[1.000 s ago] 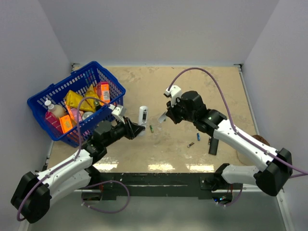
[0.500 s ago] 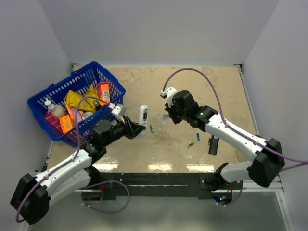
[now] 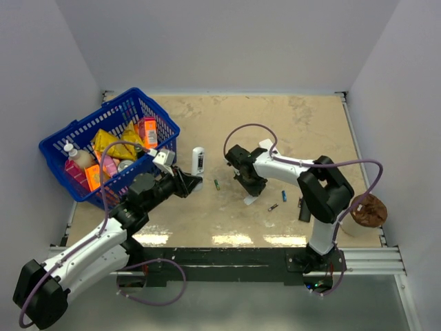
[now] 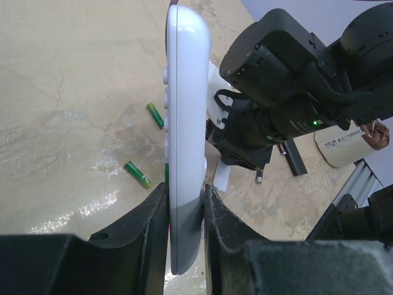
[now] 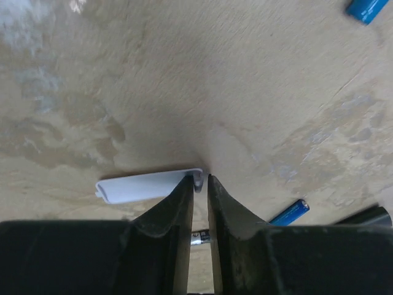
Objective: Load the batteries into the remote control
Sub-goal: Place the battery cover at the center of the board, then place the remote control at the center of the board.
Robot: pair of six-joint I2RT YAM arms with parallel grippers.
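My left gripper is shut on the lower end of the remote control, a slim white bar held on edge above the table, also in the top view. The batteries lie loose: green ones, blue ones and a silvery-dark one. My right gripper is down at the table, its jaws a narrow slit apart around the end tab of a white battery cover that lies flat there.
A blue basket of groceries stands at the left. A black remote lies right of the batteries. A white cup with brown contents sits at the right edge. The right arm's cable loops above the middle of the table.
The right arm swung down from mid-air and brought the white cover onto the table, and its jaws have parted slightly. The left gripper shifted the remote a little up and left.
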